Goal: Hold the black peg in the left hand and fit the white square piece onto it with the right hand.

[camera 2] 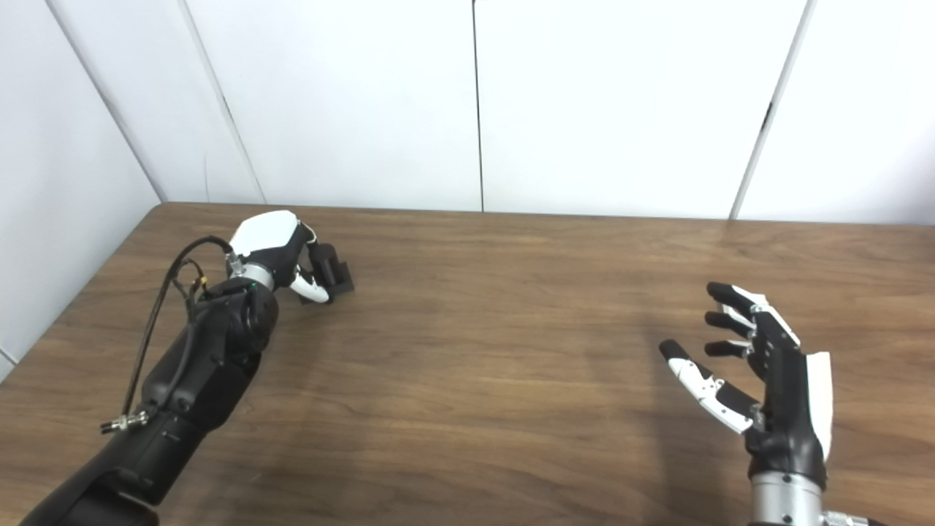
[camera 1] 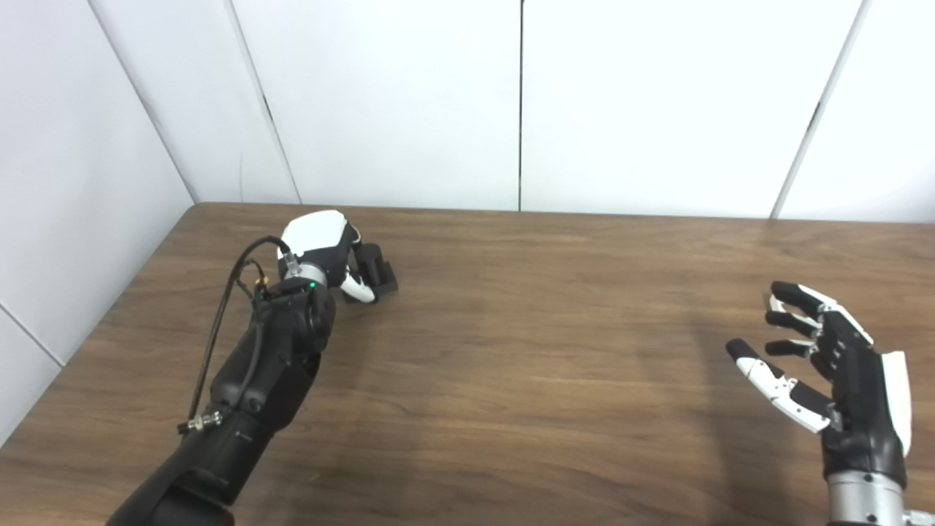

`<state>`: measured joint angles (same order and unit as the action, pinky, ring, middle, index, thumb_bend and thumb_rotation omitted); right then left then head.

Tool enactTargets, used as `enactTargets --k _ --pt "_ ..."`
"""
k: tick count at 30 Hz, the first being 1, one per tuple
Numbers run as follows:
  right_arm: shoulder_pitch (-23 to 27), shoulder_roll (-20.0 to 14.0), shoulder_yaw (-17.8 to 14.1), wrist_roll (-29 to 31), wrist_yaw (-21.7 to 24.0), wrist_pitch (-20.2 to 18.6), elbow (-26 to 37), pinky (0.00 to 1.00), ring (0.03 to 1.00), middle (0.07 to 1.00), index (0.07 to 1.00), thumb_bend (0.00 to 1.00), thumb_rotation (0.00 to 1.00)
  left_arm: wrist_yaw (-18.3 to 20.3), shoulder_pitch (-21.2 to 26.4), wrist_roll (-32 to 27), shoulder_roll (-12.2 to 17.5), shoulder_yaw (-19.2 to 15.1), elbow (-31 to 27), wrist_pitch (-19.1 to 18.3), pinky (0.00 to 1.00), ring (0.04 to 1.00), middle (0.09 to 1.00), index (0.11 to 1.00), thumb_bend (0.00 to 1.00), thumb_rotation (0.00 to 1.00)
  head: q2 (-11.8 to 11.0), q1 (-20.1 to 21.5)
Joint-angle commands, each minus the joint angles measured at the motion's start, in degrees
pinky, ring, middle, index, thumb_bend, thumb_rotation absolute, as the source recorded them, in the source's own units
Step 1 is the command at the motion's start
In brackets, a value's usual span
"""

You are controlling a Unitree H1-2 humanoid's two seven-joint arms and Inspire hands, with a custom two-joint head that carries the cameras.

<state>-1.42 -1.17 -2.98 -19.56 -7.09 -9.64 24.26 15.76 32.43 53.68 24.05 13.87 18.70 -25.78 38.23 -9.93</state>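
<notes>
Brown wood-grain table (camera 1: 511, 351) w/ white wall panels behind. Left hand (camera 1: 325, 252) at ~10 o'clock has its fingers wrapped on the black blocky peg (camera 1: 376, 270), which sits on the table, probably mid-pickup. Right hand (camera 1: 825, 365) at ~4 o'clock hangs splayed, grasping nothing, prob waiting. White square piece not visible.

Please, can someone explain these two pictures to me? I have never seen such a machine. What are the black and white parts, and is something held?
Both pictures come from two cameras side by side on a humanoid robot's head, looking down at a wooden table. The black-and-white parts are its arms and hands. The left hand reaches far across the table and its fingers are at the black peg, which rests on the table; whether they grip it is unclear. The right hand is open, holding nothing. The white square piece is not visible.
</notes>
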Motion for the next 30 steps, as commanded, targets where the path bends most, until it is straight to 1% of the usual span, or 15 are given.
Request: enactTargets --k 1,6,10,13,17,23,28,30 --pt "1.03 0.36 -0.13 -0.10 -0.48 0.94 2.50 0.54 0.704 0.781 0.724 0.55 0.13 0.33 -0.16 -0.46 2.18 0.94 0.30 0.49 1.00 0.930 0.848 0.487 0.52 0.06 0.07 0.09" --pt "1.23 0.03 -0.09 -0.17 -0.51 1.58 2.22 0.55 0.710 0.780 0.726 0.55 0.14 0.85 -0.27 -4.36 2.86 1.21 -0.31 3.42 1.00 0.950 0.877 0.487 0.52 0.06 0.29 0.66" --pt "1.55 -0.29 0.05 -1.18 -0.70 1.87 2.00 0.55 0.701 0.774 0.722 0.55 0.14 1.87 -0.67 -8.11 3.25 1.39 -2.35 6.64 1.00 0.948 0.876 0.487 0.52 0.06 0.38 1.19" --pt "1.73 -0.52 -0.04 -1.33 -0.70 2.20 1.79 0.55 0.699 0.774 0.722 0.54 0.13 1.54 -1.51 -11.12 3.08 1.00 -4.54 9.06 1.00 0.950 0.883 0.486 0.52 0.06 0.43 1.28" --pt "1.84 -0.52 -0.15 -1.16 -0.67 2.13 1.83 0.55 0.699 0.773 0.721 0.55 0.14 1.76 -2.37 -13.65 2.74 0.98 -7.18 10.29 1.00 0.966 0.885 0.486 0.52 0.06 0.42 1.38" --pt "1.98 -0.62 -0.09 -1.09 -0.46 1.97 2.11 0.57 0.711 0.774 0.726 0.54 0.14 1.09 -3.68 -14.82 2.39 1.70 -10.39 12.61 1.00 0.970 0.880 0.487 0.52 0.07 0.58 1.72" --pt "2.13 -0.64 -0.02 -1.32 -0.68 2.48 1.97 0.57 0.713 0.771 0.724 0.55 0.15 0.32 -5.02 -15.44 1.99 2.73 -12.70 15.84 1.00 0.978 0.880 0.487 0.52 0.07 0.63 2.03" --pt "2.18 -0.61 -0.06 -0.85 -0.65 2.81 1.94 0.57 0.720 0.772 0.723 0.54 0.14 0.23 -5.48 -15.73 1.73 3.04 -13.29 16.92 1.00 0.981 0.883 0.487 0.52 0.07 0.68 2.16"
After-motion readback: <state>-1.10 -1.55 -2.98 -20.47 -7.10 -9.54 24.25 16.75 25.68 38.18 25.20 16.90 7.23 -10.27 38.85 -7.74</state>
